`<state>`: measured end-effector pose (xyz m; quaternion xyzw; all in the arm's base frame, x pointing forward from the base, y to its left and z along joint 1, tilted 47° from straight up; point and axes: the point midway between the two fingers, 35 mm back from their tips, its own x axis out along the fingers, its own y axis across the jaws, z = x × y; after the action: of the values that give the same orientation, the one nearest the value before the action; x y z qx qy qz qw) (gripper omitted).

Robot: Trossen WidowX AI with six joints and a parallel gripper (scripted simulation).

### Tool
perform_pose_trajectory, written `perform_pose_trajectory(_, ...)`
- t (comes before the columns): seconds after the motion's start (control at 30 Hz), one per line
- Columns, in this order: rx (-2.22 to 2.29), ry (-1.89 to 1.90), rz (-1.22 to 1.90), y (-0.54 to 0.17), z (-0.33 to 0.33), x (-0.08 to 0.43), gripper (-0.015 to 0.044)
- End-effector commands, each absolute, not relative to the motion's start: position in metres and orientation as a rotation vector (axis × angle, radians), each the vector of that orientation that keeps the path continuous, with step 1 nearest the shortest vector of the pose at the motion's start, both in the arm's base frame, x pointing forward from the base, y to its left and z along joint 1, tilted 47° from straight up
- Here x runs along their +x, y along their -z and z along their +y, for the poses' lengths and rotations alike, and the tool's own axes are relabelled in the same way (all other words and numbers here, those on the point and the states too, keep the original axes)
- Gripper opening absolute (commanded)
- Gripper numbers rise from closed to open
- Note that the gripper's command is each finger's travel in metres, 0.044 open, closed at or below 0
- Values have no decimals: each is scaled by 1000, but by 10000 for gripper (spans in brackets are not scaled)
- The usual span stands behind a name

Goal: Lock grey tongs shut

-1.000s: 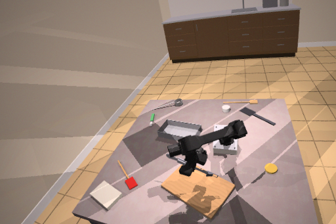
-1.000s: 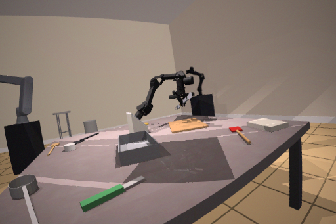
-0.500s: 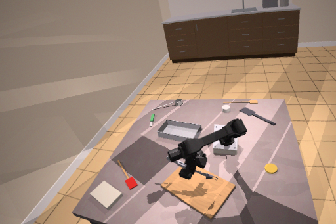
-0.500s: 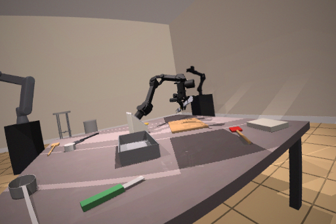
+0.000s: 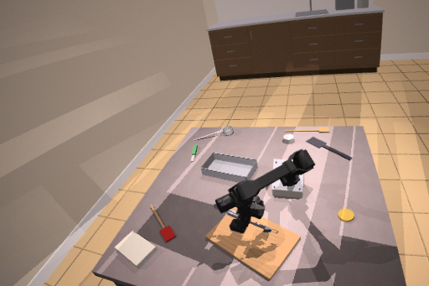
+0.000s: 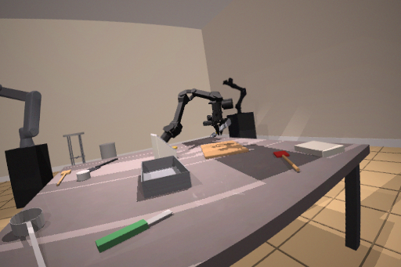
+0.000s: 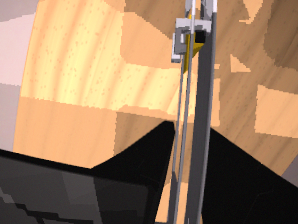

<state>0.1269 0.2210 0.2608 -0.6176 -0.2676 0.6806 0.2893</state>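
Note:
My gripper (image 5: 242, 223) (image 6: 216, 128) is shut on the grey tongs (image 5: 256, 224) (image 6: 224, 125) (image 7: 196, 105). The tongs' arms are squeezed close together. In the wrist view the hinge with its yellow lock piece (image 7: 192, 45) shows at the top. I hold the tongs a little above the wooden board (image 5: 260, 249) (image 6: 223, 149) (image 7: 75, 90), over its far edge, roughly level. The grey roasting tin (image 5: 228, 167) (image 6: 164, 175) stands empty behind the board.
On the table lie a red spatula (image 5: 164, 228) (image 6: 287, 159), a white block (image 5: 135, 248) (image 6: 319, 148), a green-handled knife (image 5: 193, 152) (image 6: 129, 230), a strainer (image 5: 224, 131), a yellow disc (image 5: 346, 215), a dark spatula (image 5: 328, 148) and a small white cup (image 5: 288, 137). The arm's base (image 5: 287, 182) stands mid-table.

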Motion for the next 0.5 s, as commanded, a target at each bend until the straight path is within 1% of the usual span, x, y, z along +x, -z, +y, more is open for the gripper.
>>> perform_pose_trajectory(0.0,-1651,-1811,-708,-256,225,126,-150)
perform_pose_trajectory(0.47,-1643,-1804,-712,-242,242,122,-150)
